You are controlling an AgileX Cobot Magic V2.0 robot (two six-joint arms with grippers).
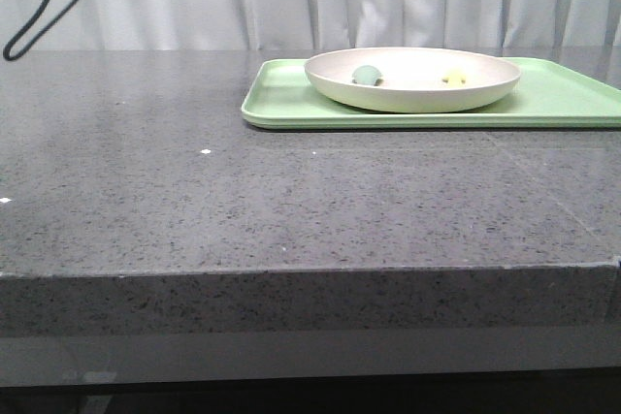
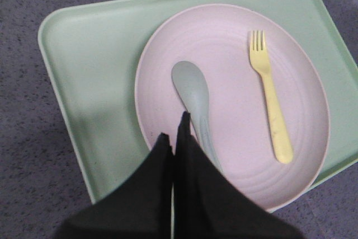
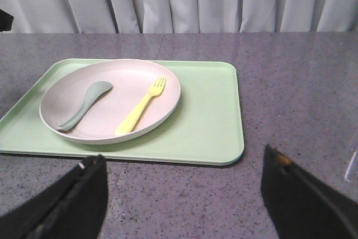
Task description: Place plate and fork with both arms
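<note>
On the green tray [image 3: 212, 116] I've got the plate [image 3: 162, 82] sitting flat, with the fork [image 3: 141, 107] lying inside it beside the green spoon [image 3: 84, 104], the two apart. My left gripper [image 2: 178, 130] hangs right over the plate's near rim and the spoon handle, fingers pressed together, pinching nothing I can see. My right gripper [image 3: 182, 194] sits back over the grey table [image 3: 291, 82], fingers spread wide, well short of the tray.
</note>
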